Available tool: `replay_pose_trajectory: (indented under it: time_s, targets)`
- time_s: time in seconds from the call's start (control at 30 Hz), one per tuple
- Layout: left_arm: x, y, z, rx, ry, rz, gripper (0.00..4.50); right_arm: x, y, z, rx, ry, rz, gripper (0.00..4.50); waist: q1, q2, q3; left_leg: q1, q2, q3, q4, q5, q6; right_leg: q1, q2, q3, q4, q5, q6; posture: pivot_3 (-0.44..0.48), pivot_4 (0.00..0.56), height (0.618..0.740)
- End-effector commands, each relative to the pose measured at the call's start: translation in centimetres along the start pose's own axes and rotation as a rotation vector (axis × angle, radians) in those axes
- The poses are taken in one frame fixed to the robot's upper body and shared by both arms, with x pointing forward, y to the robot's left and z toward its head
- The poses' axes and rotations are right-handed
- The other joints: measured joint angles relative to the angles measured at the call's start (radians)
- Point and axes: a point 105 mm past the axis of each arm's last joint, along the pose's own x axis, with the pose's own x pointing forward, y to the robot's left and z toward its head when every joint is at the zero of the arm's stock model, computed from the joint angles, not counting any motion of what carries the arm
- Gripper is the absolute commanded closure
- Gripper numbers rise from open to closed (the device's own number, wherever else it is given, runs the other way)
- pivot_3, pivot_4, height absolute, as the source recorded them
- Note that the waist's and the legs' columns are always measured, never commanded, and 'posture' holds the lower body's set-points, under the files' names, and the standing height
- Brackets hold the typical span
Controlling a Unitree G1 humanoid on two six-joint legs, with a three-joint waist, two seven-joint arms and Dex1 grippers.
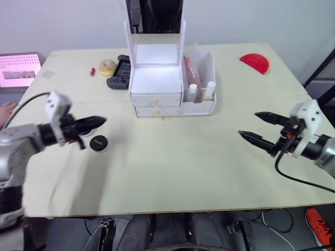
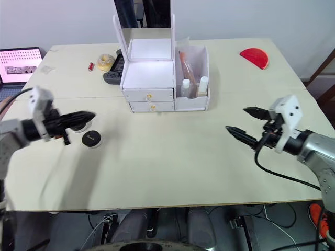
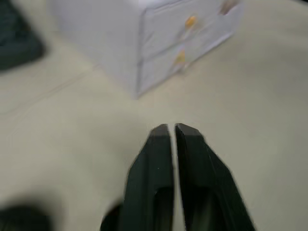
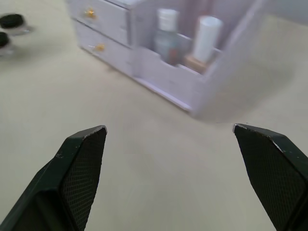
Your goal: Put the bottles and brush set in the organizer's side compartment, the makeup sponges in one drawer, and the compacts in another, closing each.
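Note:
The white organizer (image 1: 157, 86) stands at the back middle of the table with both drawers (image 1: 155, 101) shut. Its side compartment (image 1: 201, 107) holds two white-capped bottles (image 1: 192, 92) and a long pinkish brush set (image 1: 191, 73). Two black round compacts (image 1: 99, 143) lie on the table at the left. My left gripper (image 1: 102, 121) hovers just above and behind them, shut on nothing. My right gripper (image 1: 248, 124) is open over bare table at the right, well in front of the organizer. The makeup sponges are out of view.
A laptop (image 1: 20, 69) with a pink screen sits at the far left edge. A black controller (image 1: 119, 73), a yellow ring-shaped item (image 1: 108, 67) and a small red item (image 1: 92, 71) lie left of the organizer. A red half-round object (image 1: 255, 63) lies at the back right.

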Motion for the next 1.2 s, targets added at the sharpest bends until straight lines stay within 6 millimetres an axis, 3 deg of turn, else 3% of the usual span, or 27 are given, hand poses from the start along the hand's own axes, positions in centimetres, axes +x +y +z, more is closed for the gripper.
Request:
replay_pose_trajectory:
  time_s: [0.03, 0.2, 0.43, 0.7, 0.93, 1.2]
  targets:
    - [-5.4, 1.6, -0.2, 0.026, -0.029, 0.196, 2.55, -2.0, -1.5, -0.6, -0.037, 0.02, -0.055, 0.0, 0.0, 0.0, 0.0, 0.0, 0.0, 0.0, 0.0, 0.0, 0.0, 0.0, -0.002, 0.0, -0.001, 0.0, 0.0, 0.0, 0.15, 0.74]
    - [-9.5, 2.4, -1.8, 0.025, -0.012, 0.357, 0.03, -3.7, -2.8, -2.1, -0.025, 0.061, -0.092, 0.0, 0.021, 0.0, 0.0, 0.001, 0.0, 0.0, 0.001, -0.001, 0.0, 0.003, -0.003, -0.001, -0.003, -0.002, -0.004, 0.0, 0.15, 0.74]
    - [-11.9, 2.6, -2.4, 0.055, 0.015, 0.443, 0.03, -5.7, -4.4, -2.0, -0.009, 0.064, -0.128, 0.0, 0.022, 0.0, 0.0, 0.001, 0.0, 0.0, 0.001, -0.001, 0.0, 0.004, -0.004, 0.0, -0.004, -0.003, -0.005, 0.0, 0.15, 0.74]
    - [-11.5, 2.3, -2.6, 0.056, 0.024, 0.424, 0.03, -5.6, -4.5, -2.3, 0.006, 0.071, -0.121, 0.0, 0.021, 0.0, 0.0, 0.001, 0.0, 0.0, 0.0, -0.001, 0.0, 0.003, -0.004, 0.0, -0.004, -0.003, -0.005, 0.0, 0.15, 0.74]
    - [-9.3, 0.8, -3.8, 0.041, 0.027, 0.386, 0.03, -4.8, -3.4, -0.6, 0.002, 0.041, -0.087, 0.0, 0.022, 0.0, 0.0, 0.001, 0.0, 0.0, 0.0, -0.001, 0.0, 0.003, -0.004, 0.0, -0.004, -0.003, -0.005, 0.0, 0.15, 0.74]
    - [-2.9, -4.0, -5.5, -0.015, -0.136, 0.435, 0.03, -0.5, -0.4, 4.1, -0.067, -0.035, 0.069, 0.0, 0.023, 0.001, -0.001, 0.001, 0.001, 0.001, 0.001, -0.001, 0.0, 0.003, -0.004, 0.001, -0.004, -0.003, -0.005, 0.0, 0.15, 0.74]
